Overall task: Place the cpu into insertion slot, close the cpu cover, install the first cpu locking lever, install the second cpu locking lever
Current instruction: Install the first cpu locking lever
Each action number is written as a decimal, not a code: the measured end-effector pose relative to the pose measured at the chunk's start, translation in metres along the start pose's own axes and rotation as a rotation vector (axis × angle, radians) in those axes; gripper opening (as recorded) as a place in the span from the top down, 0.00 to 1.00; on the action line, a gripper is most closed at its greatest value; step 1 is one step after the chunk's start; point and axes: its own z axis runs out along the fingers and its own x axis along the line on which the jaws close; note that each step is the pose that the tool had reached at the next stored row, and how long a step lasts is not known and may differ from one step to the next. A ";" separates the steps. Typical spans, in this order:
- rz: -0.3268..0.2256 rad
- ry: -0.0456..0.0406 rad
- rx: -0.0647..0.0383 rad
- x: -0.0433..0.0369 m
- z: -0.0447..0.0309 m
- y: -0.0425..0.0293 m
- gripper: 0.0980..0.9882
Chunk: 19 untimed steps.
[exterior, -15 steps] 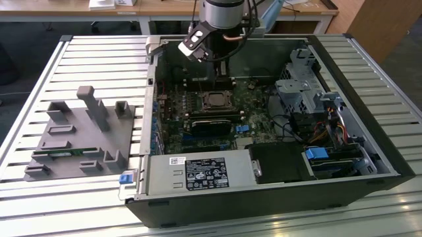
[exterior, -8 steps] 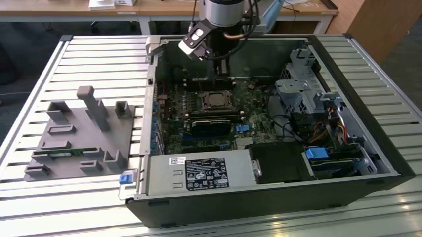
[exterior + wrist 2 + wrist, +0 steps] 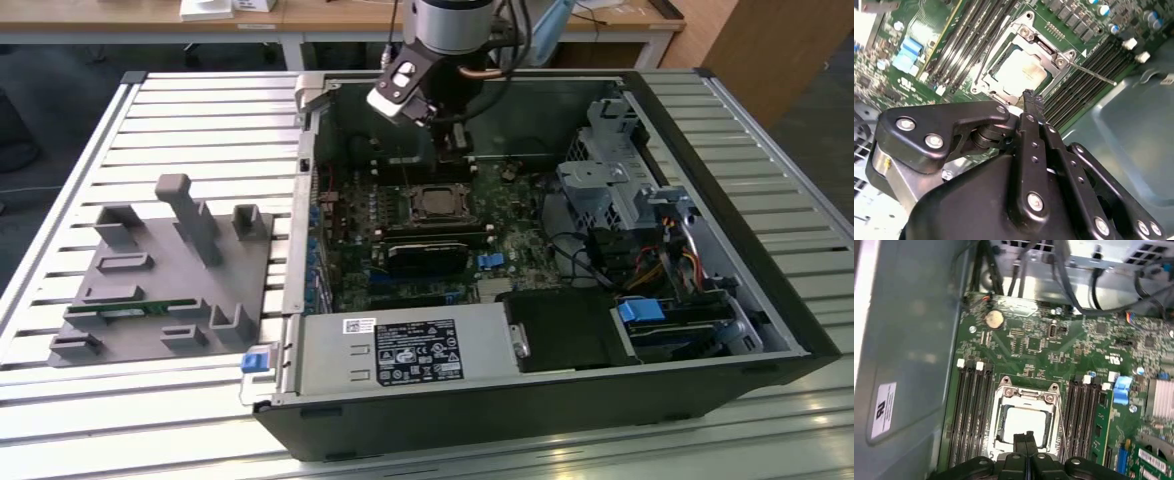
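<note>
Exterior view: black gripper (image 3: 454, 165), fingers together, empty, is being held at 12 o'clock of pale silvery square cpu (image 3: 434, 203).

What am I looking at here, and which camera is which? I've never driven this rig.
One robot arm reaches into an open computer case on a slatted table. The exterior view stands off the arm; both wrist views ride on it, looking past the gripper. Its black fingers are shut, holding nothing, close above the cpu, which lies in the insertion slot with the cpu cover seemingly down around it. A grey fixture block sits at the exterior view's left.
</note>
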 end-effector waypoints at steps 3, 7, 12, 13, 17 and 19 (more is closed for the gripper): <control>-0.053 0.0002 0.001 0.0000 0.0000 0.0000 0.99; -0.119 0.0013 0.001 0.0000 0.0002 0.0000 0.99; -0.187 0.0025 0.001 0.0000 0.0003 0.0000 0.99; -0.198 0.0019 0.002 0.0000 0.0002 -0.0002 0.99; -0.218 0.0020 0.002 0.0001 0.0003 -0.0006 0.99; -0.230 0.0025 0.002 0.0002 0.0003 -0.0010 0.99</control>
